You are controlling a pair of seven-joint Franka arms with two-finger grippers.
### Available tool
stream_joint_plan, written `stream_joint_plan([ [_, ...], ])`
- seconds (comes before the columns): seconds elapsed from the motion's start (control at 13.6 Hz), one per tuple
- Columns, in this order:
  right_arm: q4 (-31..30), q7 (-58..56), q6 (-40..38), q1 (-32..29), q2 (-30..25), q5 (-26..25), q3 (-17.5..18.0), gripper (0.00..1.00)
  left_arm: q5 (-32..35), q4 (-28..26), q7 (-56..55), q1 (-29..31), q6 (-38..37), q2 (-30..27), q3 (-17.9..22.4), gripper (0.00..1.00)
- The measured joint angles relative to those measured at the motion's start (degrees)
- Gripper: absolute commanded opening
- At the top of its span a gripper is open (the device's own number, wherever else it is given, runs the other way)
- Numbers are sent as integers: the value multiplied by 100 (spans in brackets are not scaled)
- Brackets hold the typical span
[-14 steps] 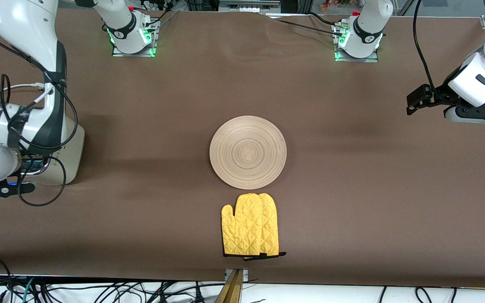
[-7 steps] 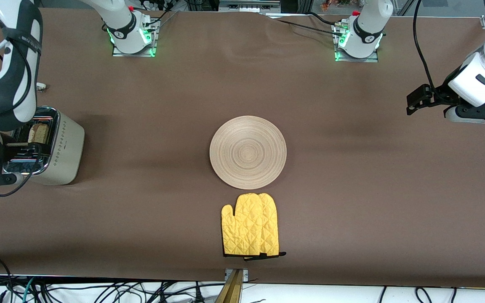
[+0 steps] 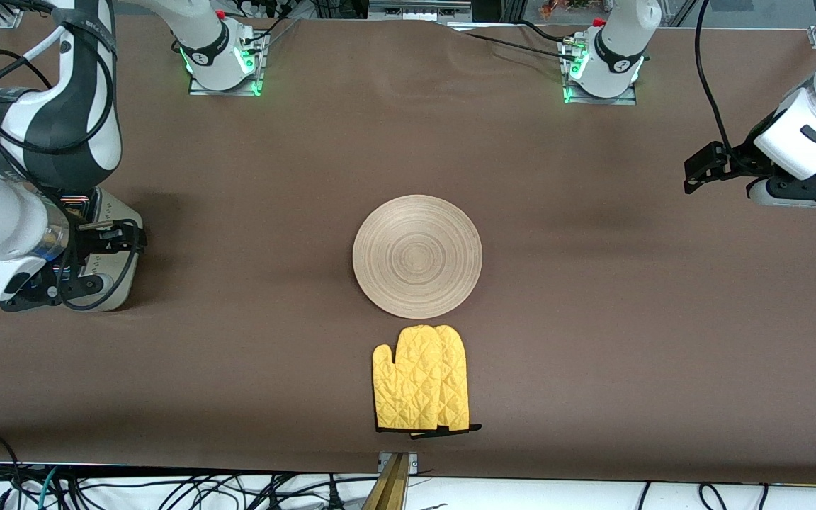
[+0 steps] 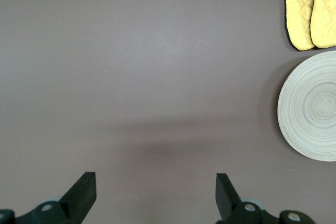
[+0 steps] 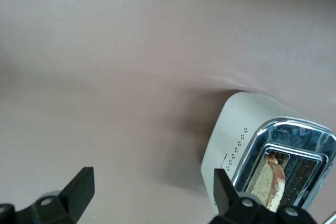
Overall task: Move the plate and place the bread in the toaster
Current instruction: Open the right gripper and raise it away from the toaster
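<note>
Bread [image 5: 273, 181] now sits in the toaster [image 5: 252, 145], seemingly seated; right hand [image 5: 149, 192] has let go, wide, lifting; left hand [image 4: 155, 195] waits wide.

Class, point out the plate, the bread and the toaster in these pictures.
plate [image 3: 417, 256], front view, centre of its ring grain.
bread [image 5: 268, 182], right wrist view, pale face standing in the slot.
toaster [image 5: 236, 129], right wrist view, its cream dotted side.

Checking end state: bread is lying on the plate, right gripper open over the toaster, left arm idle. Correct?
Not quite. The plate is bare; the bread stands in a slot of the toaster, as the right wrist view shows. The rest holds: right gripper open over the toaster, left gripper waiting.
</note>
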Motion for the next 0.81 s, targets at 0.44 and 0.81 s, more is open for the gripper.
stream_joint_plan([
  [0.44, -395, 77, 702, -2242, -1011, -1591, 3029, 100, 0, 0, 0, 0, 0, 0, 0, 100],
  [0.81, -1330, 140, 1048, -2734, -1935, -1677, 3478, 100, 0, 1, 0, 0, 0, 0, 0, 100],
])
